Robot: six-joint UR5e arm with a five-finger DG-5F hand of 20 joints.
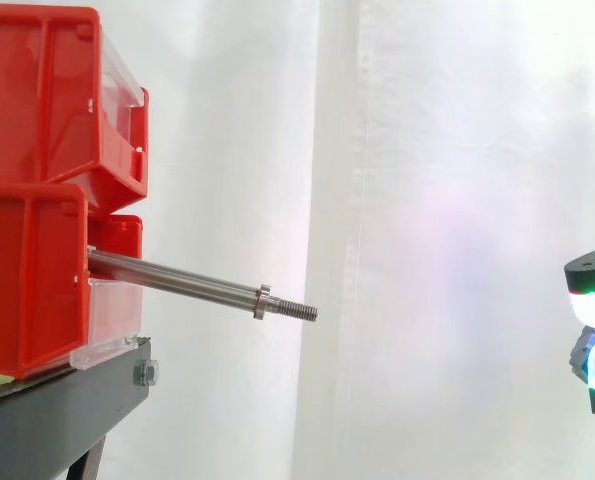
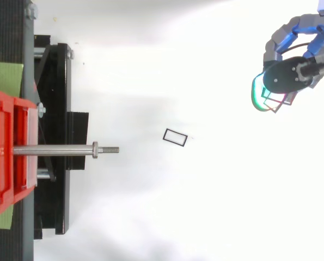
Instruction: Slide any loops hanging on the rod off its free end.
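The hand (image 2: 288, 76) is hanging well off to the right of the rod (image 2: 58, 149), fingers curled and pinching 1 thin rectangular loop (image 2: 275, 105). Another black loop (image 2: 175, 137) is lying flat on the white floor (image 2: 205, 206) near the rod's free end, not touching it. The rod is sticking out of the red bins (image 1: 37, 250).

Rod (image 2: 58, 149): 1
Black rectangular loops (image 2: 175, 137): 2
Hand (image 2: 287, 76): 1
Red bins (image 1: 37, 110): 2
Black stand (image 2: 55, 81): 1
White curtain (image 1: 457, 200): 1
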